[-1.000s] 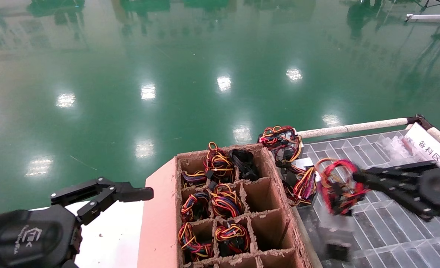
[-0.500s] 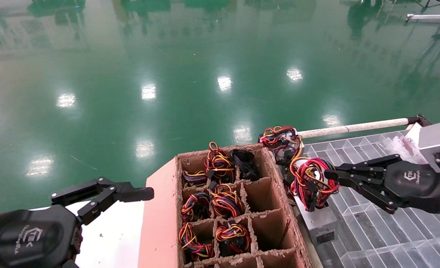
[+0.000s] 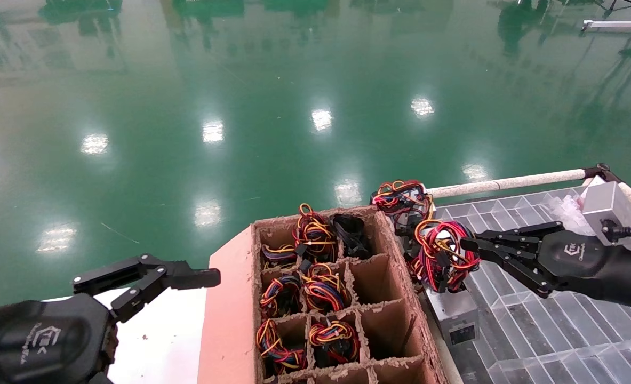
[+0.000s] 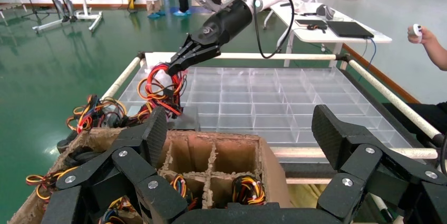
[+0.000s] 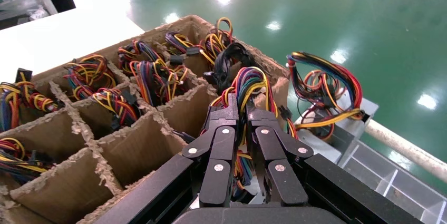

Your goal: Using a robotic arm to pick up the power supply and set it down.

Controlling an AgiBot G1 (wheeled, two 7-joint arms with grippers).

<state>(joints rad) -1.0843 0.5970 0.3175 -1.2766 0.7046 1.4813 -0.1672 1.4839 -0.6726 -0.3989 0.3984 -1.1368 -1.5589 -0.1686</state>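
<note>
right tool (image 3: 467, 248) is pinched on the wire bundle of the power supply (image 3: 452, 314), which sits on the clear tray (image 3: 560, 330) just beside the cardboard box (image 3: 379, 320). i'd check it's resting flat before releasing. left tool (image 3: 144, 280) hangs wide, parked left of the box.

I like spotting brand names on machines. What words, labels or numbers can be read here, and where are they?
No text is legible.
White logo with lettering on the left claw: too small to read.
White logo with lettering on the right claw, which grips the wires of the power supply: too small to read.
</note>
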